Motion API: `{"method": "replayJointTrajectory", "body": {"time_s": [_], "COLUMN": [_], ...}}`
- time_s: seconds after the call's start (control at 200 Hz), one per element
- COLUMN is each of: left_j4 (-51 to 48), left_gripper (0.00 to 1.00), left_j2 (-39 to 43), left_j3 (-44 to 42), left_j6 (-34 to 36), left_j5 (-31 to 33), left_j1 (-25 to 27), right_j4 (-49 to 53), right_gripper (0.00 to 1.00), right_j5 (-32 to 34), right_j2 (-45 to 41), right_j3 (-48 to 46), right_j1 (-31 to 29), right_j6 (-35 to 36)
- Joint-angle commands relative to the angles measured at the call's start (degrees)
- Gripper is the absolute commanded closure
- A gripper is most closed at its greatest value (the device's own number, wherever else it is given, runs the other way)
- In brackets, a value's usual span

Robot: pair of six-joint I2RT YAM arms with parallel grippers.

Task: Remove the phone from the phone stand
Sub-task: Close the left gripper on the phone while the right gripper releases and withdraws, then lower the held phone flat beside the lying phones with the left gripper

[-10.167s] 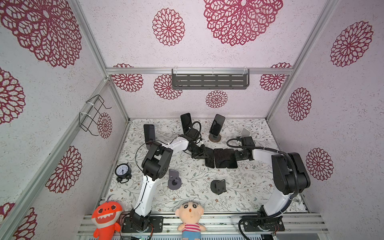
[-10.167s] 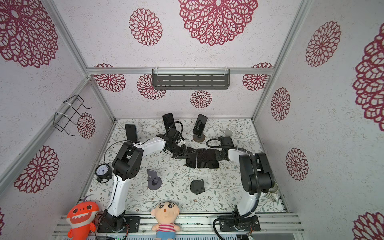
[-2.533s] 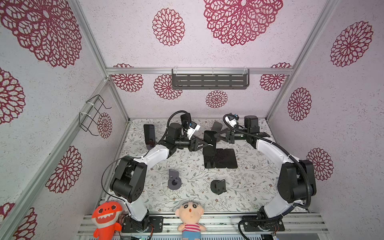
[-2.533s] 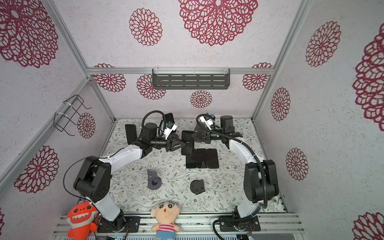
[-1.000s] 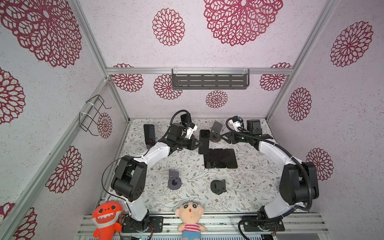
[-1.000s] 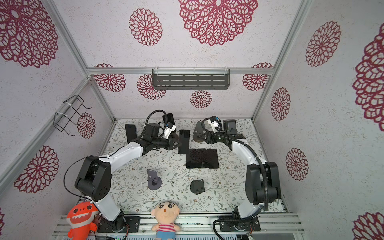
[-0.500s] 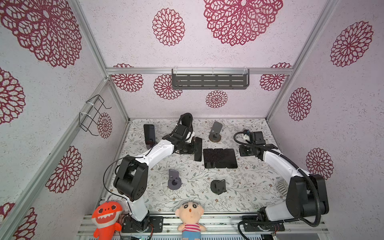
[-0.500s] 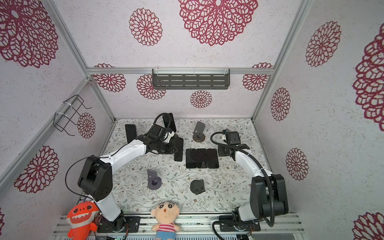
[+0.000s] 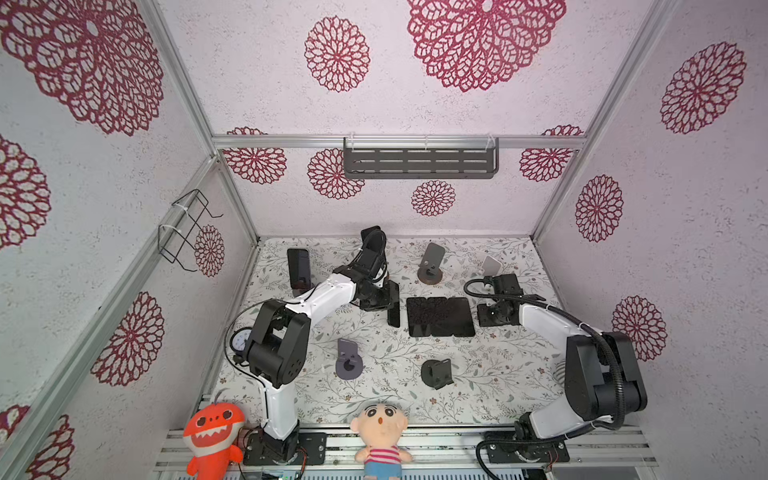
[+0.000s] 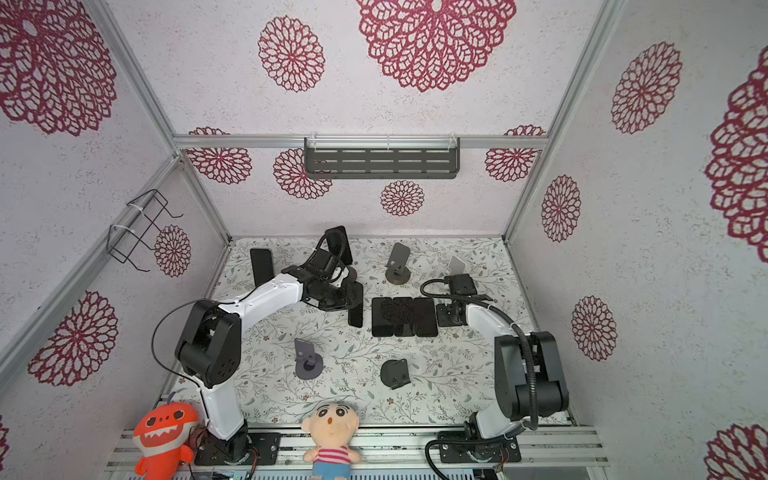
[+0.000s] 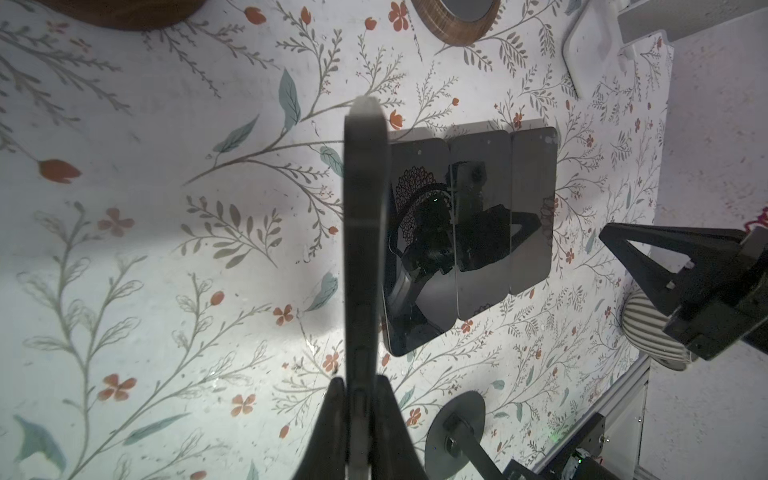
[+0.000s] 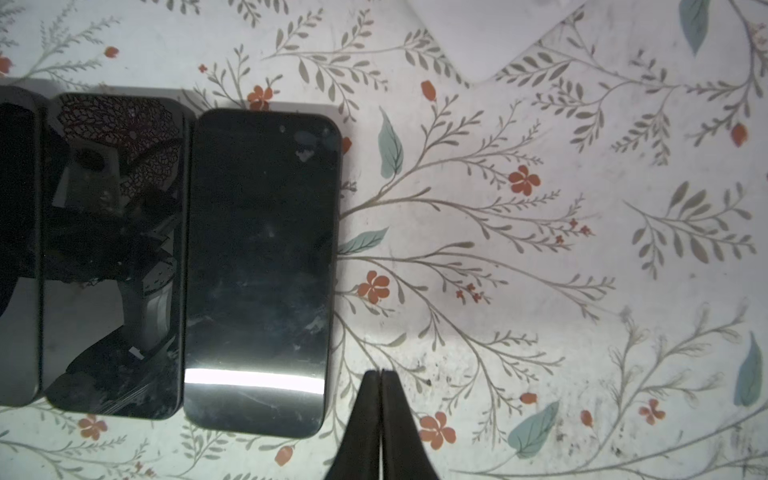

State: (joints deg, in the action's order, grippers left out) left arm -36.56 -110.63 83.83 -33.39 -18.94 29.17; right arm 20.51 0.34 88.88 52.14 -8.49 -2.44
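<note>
The left gripper (image 11: 359, 384) was closed on one end of a slim black phone (image 11: 361, 249), which passed between its two fingers; the phone was held on its narrow edge, just beside the left end of a row of three glossy black phones (image 11: 478, 228); these three lay flat, screens up, side by side and touching, on the white flower-patterned table (image 11: 145, 249); whether the held phone touched the table, I could not tell.

The right gripper (image 12: 380, 374) was fully closed with nothing between its fingers; it hung over the table just beside the right end of the row, apart from the nearest phone.

In a top view, the dark grey phone stand with a round brown base (image 9: 431, 266) stood behind the row, toward the back wall, with its plate bare; a small white stand (image 9: 491, 264) stood behind the right end of the row; a grey stand with a round foot (image 9: 348, 362) and a low black stand (image 9: 436, 372) stood in front of the row; another black phone (image 9: 298, 266) stood upright well to the left of the row.
</note>
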Motion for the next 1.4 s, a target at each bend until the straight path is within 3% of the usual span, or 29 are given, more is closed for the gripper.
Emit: {"method": "replayJointTrajectory", "body": {"time_s": [0.0, 0.53, 1.396], "left_j4": [-2.9, -9.8, -9.5], "left_gripper": [1.0, 1.0, 1.0], "left_j2": [-1.3, -8.4, -12.1], "left_j3": [3.7, 7.8, 12.8], "left_j6": [-1.9, -9.0, -6.3], "left_j5": [-2.2, -4.8, -6.0], "left_j1": [0.3, 0.8, 0.8], "right_j4": [1.0, 1.4, -1.0], "right_gripper": [0.92, 0.92, 0.91], "right_j5": [1.8, 0.9, -0.7], "right_j2": [0.3, 2.1, 8.7], "right_j3": [0.9, 1.6, 3.2], "right_j1": [0.3, 0.3, 0.1], "right_j6": [1.4, 2.2, 1.9]}}
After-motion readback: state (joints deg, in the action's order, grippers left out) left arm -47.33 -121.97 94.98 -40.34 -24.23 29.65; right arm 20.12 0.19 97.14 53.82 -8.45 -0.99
